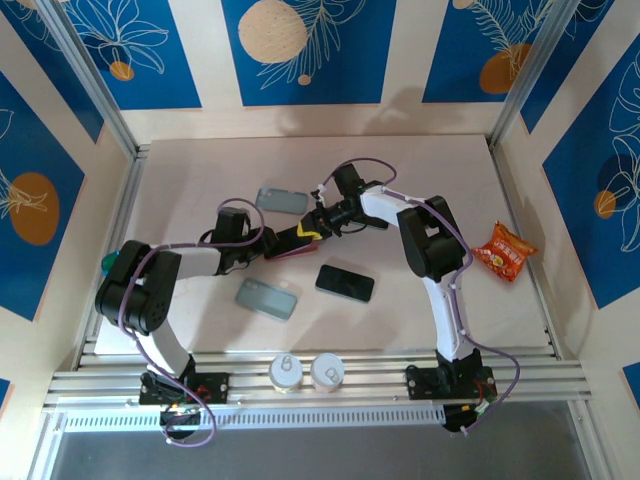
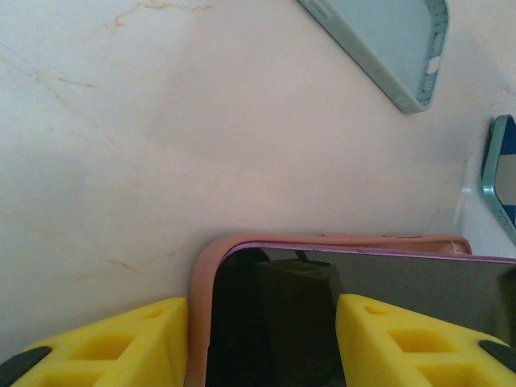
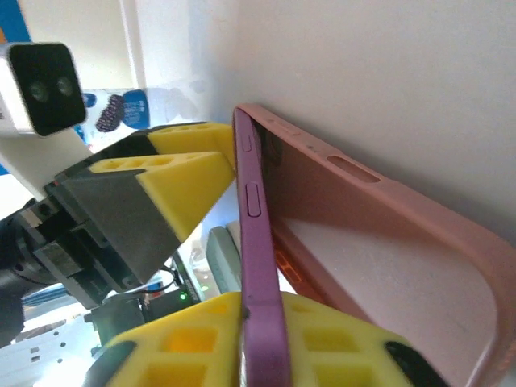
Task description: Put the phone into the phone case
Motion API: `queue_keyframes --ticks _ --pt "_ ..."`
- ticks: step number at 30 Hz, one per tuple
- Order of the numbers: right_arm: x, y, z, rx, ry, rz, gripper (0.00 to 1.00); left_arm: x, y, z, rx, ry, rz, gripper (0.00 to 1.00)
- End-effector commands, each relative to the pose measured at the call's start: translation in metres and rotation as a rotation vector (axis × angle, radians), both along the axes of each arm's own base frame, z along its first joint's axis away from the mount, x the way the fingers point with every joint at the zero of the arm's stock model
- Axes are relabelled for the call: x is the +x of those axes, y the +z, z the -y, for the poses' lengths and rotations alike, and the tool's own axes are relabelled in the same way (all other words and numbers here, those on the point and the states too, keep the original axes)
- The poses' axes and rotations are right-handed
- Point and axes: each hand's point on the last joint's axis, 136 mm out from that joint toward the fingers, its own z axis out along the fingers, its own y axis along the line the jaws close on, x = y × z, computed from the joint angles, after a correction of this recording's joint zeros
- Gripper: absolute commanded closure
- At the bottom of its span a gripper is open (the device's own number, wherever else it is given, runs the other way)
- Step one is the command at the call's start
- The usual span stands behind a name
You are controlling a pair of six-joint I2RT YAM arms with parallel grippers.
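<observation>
Two grippers nose to nose at mid-table, with the pink phone case [image 3: 387,258] and purple phone [image 3: 256,234] between them.

Far left: left gripper [image 2: 262,318]. Yellow fingers spread wide at the case's rounded corner, one outside the rim, the other over the dark screen. Nothing pinched so far as visible.

Centre: phone seated in the case at the end toward the left gripper, splayed out in a wedge toward the other end. Long axis roughly along the line from one gripper to the other. Spare mint case [image 2: 387,40] just beyond, black phone [image 1: 345,283] nearer the bases.

Right: right gripper [image 3: 242,343] clenched on the phone's side edge at the lifted end, so nearer the gap. Likely crux: swing that held end toward the case back to close the wedge, with the left fingers as a stop.

Further right: orange snack packet [image 1: 503,250], print too small to read. No legible brand or writing anywhere.
</observation>
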Motion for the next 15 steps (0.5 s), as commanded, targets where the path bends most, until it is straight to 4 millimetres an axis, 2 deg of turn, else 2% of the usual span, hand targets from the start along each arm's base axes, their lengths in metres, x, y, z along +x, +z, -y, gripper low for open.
queue_keyframes --ticks 1,6,15 --pt "-0.016 -0.019 -0.006 -0.065 0.02 -0.077 0.78 0.006 0.01 0.031 -0.073 -0.095 0.092 0.49" --pt "-0.015 -0.013 -0.006 -0.072 0.019 -0.065 0.75 0.005 0.009 0.031 -0.079 -0.097 0.096 0.49" --pt "-0.014 -0.007 -0.007 -0.112 0.015 -0.065 0.62 0.004 0.014 0.032 -0.083 -0.109 0.115 0.49"
